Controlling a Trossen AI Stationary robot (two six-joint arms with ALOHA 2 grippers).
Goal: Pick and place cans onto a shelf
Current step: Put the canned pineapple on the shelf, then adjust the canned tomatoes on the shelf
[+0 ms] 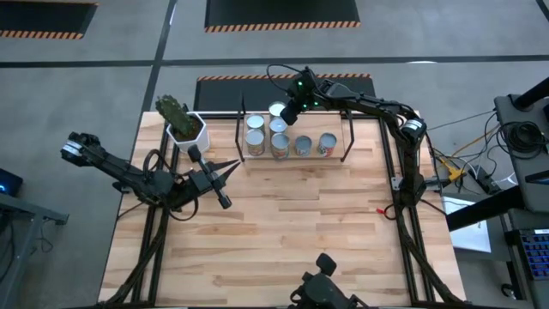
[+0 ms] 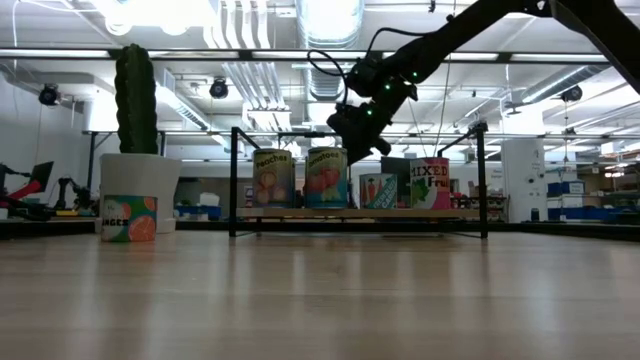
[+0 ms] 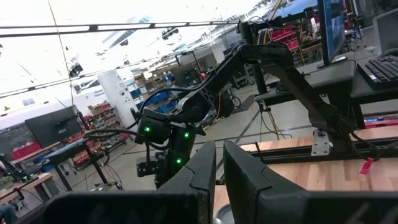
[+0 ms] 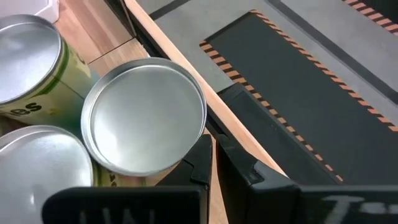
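Hovering with closed, empty fingers above the rear cans (image 1: 276,112) on the shelf (image 1: 334,157), the right gripper (image 1: 289,114) should lift straight up clear of their tops while the left gripper (image 1: 225,170), closed, waits beside the cactus pot (image 1: 190,130).

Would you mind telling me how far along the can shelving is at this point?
Mostly done: seven cans stand on the shelf. Nothing is in hand: the right gripper is shut and empty above the shelf's back row, and the left gripper is shut near the cactus pot. One orange-labelled can remains on the table beside the pot.
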